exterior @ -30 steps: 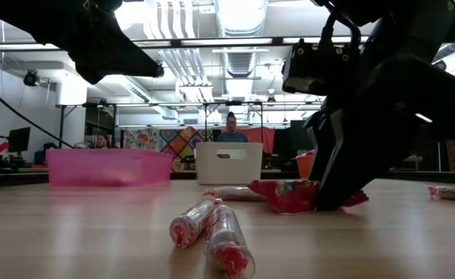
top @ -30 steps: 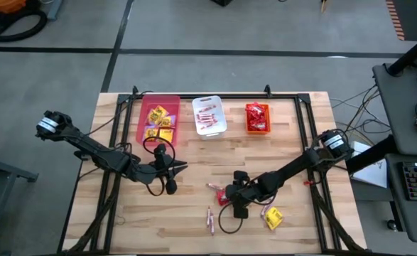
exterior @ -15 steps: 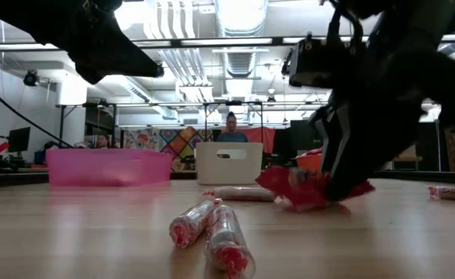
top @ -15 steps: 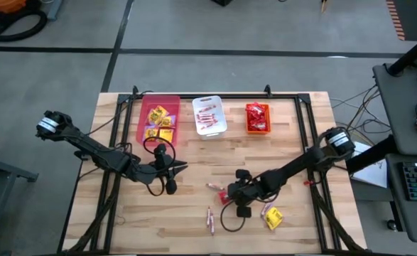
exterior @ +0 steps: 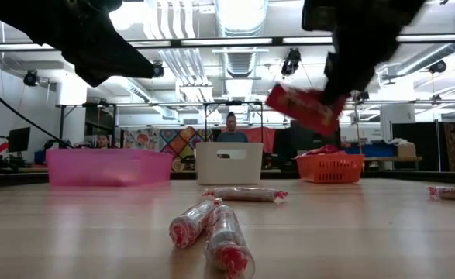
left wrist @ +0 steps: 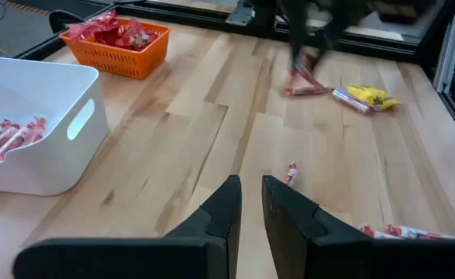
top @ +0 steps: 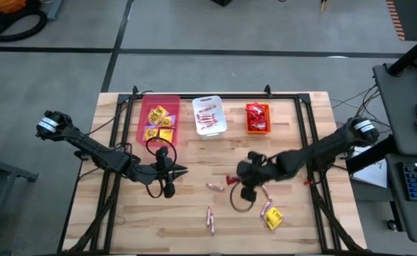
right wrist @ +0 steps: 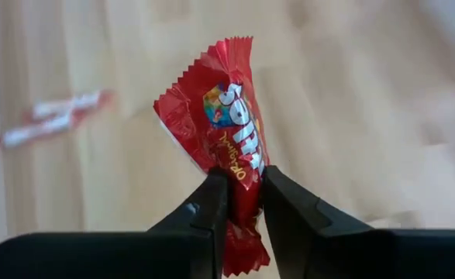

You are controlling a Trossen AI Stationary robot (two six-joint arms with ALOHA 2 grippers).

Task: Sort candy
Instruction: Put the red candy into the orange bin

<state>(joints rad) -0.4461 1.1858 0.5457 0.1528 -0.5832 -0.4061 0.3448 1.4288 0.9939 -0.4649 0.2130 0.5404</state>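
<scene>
Candy is spread over the wooden table [top: 286, 135] and in three bins along its far edge. One red square packet [right wrist: 223, 124] is off the surface, pinched at its lower end between the two dark fingers of the right gripper [right wrist: 243, 203], which hangs above the middle of the table. From table height the same packet [exterior: 305, 108] shows tilted in the air, higher than the bin rims behind it.

Below and around that gripper [top: 238, 179], loose sweets lie on the wood: a pinkish-red stick [top: 216, 187] just to its left, a pair of sticks [top: 210, 220] nearer the front edge, and a yellow packet [top: 273, 219] with another stick [top: 266, 208] beside it toward the front right.

At the back, the pink bin [top: 142, 122] holds yellow packets, the white bin [top: 221, 116] holds sticks, and the orange bin [top: 248, 128] holds red packets.

The left gripper [top: 171, 172] waits over the table left of centre, well apart from the loose sweets; its fingers [left wrist: 219, 213] stand nearly together with a slim gap, holding nothing.

Beyond the table, a person [exterior: 231, 128] sits behind the white bin.
</scene>
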